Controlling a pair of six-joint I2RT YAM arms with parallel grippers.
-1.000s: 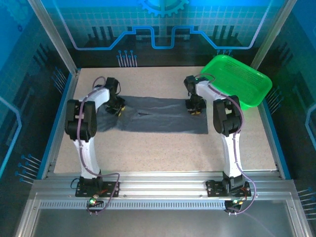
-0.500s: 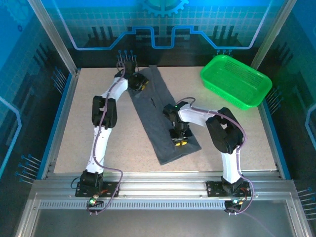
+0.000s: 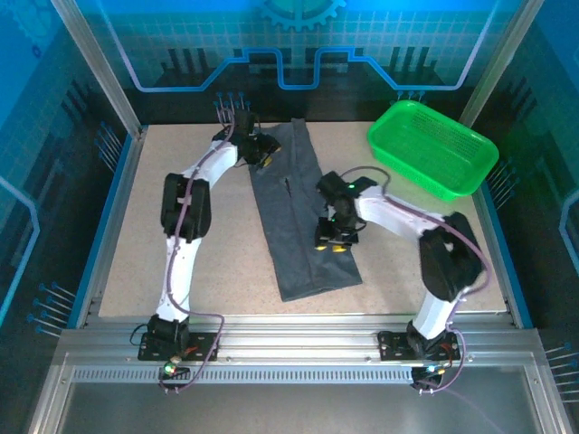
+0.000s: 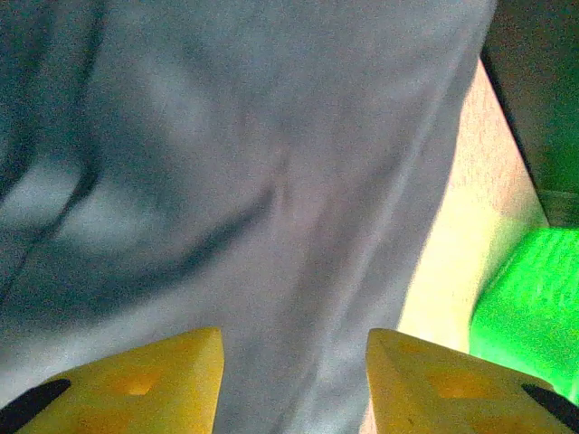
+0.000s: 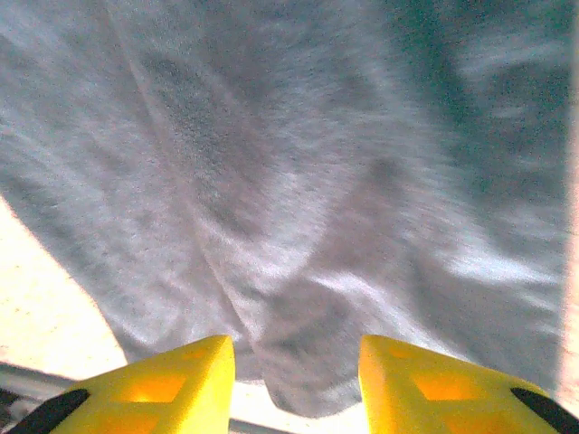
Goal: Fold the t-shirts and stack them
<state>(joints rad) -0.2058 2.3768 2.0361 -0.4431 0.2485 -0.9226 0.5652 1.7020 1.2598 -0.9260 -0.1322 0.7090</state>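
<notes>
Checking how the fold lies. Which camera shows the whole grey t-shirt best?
The top external view: the t-shirt lies there whole, a long folded strip. The left wrist view gives a blurred close patch of it, with the green basket nearby; the right wrist view, a wrinkled patch at its edge.

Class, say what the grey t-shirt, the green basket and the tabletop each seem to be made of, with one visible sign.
The t-shirt looks like soft matte cloth, possibly cotton: it creases and folds. The basket seems glossy moulded plastic: rigid open mesh. The tabletop is flat, beige, speckled, perhaps laminate; uncertain.
</notes>
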